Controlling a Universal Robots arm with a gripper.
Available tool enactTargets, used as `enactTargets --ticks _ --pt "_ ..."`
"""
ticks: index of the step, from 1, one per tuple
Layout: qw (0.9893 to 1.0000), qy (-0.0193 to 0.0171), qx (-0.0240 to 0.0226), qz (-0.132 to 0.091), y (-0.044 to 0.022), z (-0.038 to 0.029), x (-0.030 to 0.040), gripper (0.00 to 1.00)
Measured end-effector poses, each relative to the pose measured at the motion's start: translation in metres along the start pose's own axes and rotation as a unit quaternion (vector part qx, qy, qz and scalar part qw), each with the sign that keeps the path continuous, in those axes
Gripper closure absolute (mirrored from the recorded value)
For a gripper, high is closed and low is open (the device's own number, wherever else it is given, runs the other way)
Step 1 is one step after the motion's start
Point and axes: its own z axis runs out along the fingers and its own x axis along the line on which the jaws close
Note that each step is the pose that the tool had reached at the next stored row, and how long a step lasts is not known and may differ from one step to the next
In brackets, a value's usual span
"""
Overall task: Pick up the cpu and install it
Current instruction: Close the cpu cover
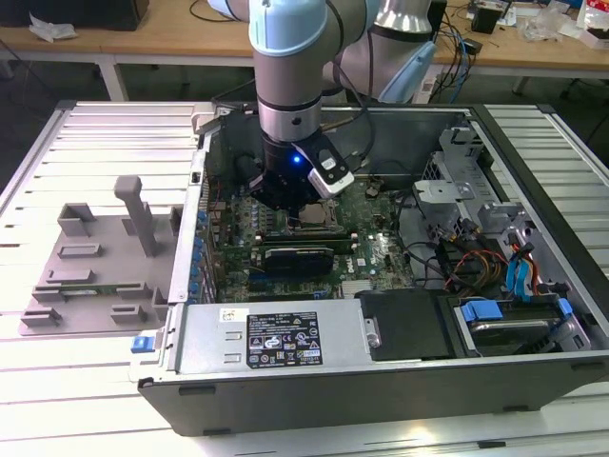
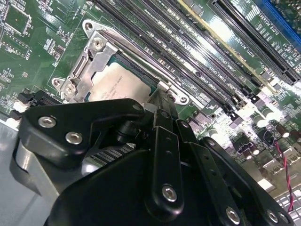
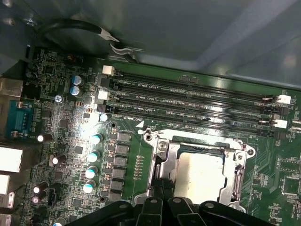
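Status: I have the black linked hand [image 3: 162, 179] low inside the open dark-grey computer case [image 1: 381, 381], directly over the green motherboard [image 3: 127, 155]. The cpu [image 3: 200, 176], a small flat square chip with a pale silver top, lies flat inside the silver metal socket frame [image 3: 237, 174], beside the long black memory slots [image 3: 188, 101]. The tip of the hand sits at one edge of the chip. The hand is together, not clamped on the chip. I judge the step in hand to be the seating stage of installation, with pickup complete. Any further motion here calls for small, straight vertical travel, keeping the chip level and square in the frame and keeping the hand off the frame's raised edges.
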Motion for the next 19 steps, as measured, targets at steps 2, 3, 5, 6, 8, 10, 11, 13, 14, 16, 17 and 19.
enactTargets --ticks 2,3,5,6,8,10,11,13,14,16,17,19 --pt "1.0 0.0 0.0 0.0 0.0 -0.0012 -0.0001 0.89" --pt "1.0 -0.0001 0.0 0.0 0.0 -0.0032 -0.0002 0.89" --pt "1.0 -0.0001 0.0 0.0 0.0 -0.0104 -0.0006 0.89" --pt "1.0 -0.0001 0.0 0.0 0.0 -0.0141 -0.0008 0.89" --pt "1.0 -0.0001 0.0 0.0 0.0 -0.0194 -0.0011 0.89" --pt "1.0 -0.0001 0.0 0.0 0.0 -0.0312 -0.0018 0.89" --pt "1.0 -0.0001 0.0 0.0 0.0 -0.037 -0.0021 0.89" --pt "1.0 -0.0001 -0.0001 0.0 0.0 -0.0379 -0.0022 0.89" --pt "1.0 -0.0001 0.0 0.0 -0.0001 -0.0379 -0.0024 0.89" --pt "1.0 0.0 0.0001 0.0 -0.001 -0.0376 -0.0085 0.89" --pt "1.0 -0.0001 0.0001 0.0 -0.0014 -0.0374 -0.0113 0.89" --pt "1.0 -0.0001 0.0 0.0 -0.0024 -0.037 -0.0178 0.89"
